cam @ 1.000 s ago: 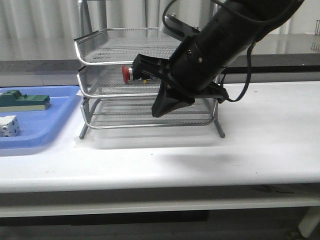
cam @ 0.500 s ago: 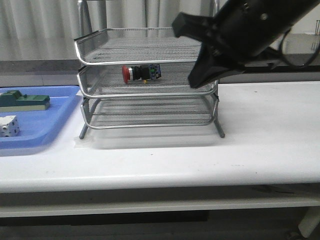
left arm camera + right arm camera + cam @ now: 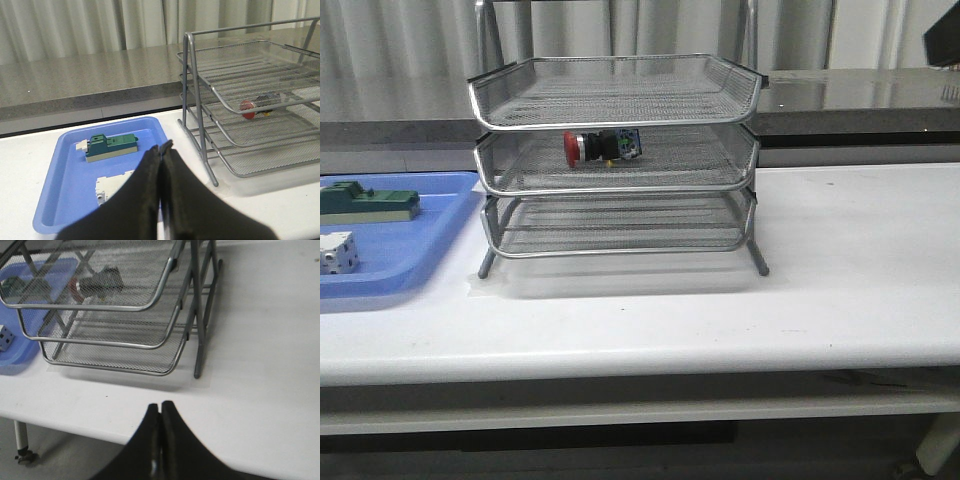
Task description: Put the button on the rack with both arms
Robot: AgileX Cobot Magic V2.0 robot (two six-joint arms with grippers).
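The button [image 3: 601,146], red cap to the left, black body and blue rear block, lies on its side on the middle tier of the silver wire-mesh rack [image 3: 620,185]. It also shows in the left wrist view [image 3: 254,106] and, through the mesh, in the right wrist view [image 3: 97,284]. My left gripper [image 3: 162,148] is shut and empty, above the blue tray, left of the rack [image 3: 260,100]. My right gripper [image 3: 160,406] is shut and empty, above the white table to the right front of the rack [image 3: 125,310]. In the front view only a dark corner of the right arm [image 3: 945,45] shows.
A flat blue tray [image 3: 410,260] lies left of the rack with a green block [image 3: 370,203] and a white cube with dark dots [image 3: 338,252]. In the left wrist view the tray [image 3: 60,200] holds the green block [image 3: 111,146] and a white part [image 3: 112,184].
My right arm has drawn back from the button on the middle tier, up and to the right, almost out of the front view. The button has stayed put.
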